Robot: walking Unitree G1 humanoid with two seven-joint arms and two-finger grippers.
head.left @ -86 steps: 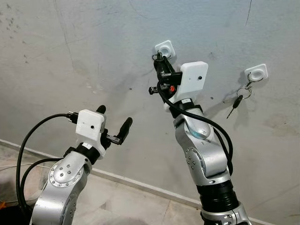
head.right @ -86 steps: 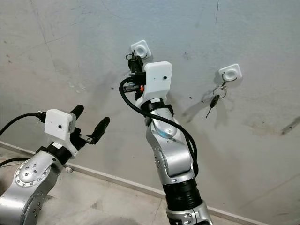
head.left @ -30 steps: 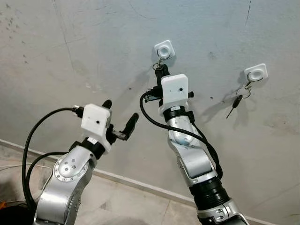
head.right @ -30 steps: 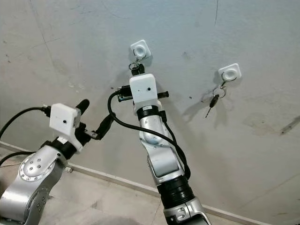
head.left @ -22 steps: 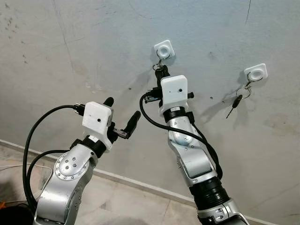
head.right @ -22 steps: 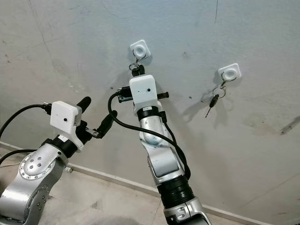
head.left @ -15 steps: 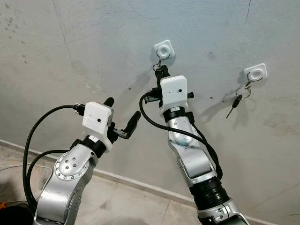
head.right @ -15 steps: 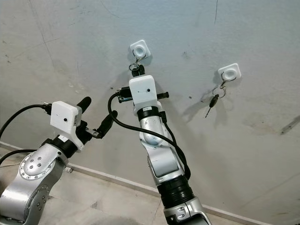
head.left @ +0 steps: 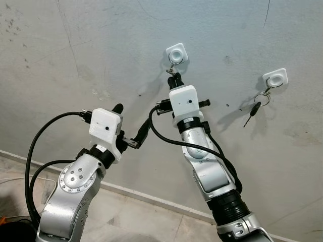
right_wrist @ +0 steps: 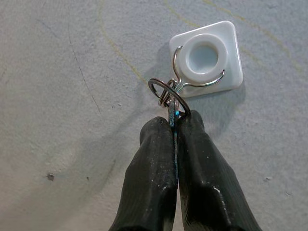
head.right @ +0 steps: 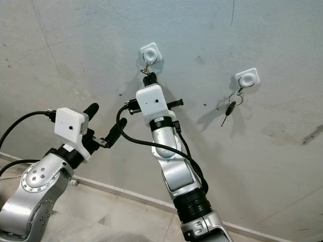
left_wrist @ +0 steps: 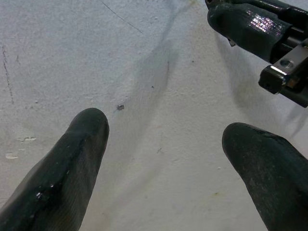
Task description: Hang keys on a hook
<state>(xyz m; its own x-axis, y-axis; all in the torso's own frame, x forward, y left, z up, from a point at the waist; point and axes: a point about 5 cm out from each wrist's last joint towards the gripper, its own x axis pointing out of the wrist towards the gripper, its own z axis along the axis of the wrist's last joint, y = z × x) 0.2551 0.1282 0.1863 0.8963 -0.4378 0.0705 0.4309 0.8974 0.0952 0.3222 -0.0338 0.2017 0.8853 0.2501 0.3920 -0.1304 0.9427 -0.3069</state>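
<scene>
A white square wall hook (head.left: 176,52) carries a wire loop, and the key ring (right_wrist: 167,93) hangs on that loop. My right gripper (right_wrist: 174,126) is just below the hook, shut on the key's flat blade (right_wrist: 173,120), with the ring stretched between the fingers and the hook. From the head, the right gripper (head.left: 174,79) points up at the wall under the hook. My left gripper (head.left: 130,121) is raised lower left of it, open, holding nothing; its fingers (left_wrist: 72,163) face bare wall.
A second white hook (head.left: 275,78) to the right holds another key set (head.left: 255,107). The grey concrete wall (head.left: 75,55) meets the floor at a pale skirting strip (head.left: 151,199). Black cables loop beside both arms.
My right gripper has pulled down a little from the hook, with the key ring now caught on the wire loop. The right wrist has tilted left. The left arm rose slightly.
</scene>
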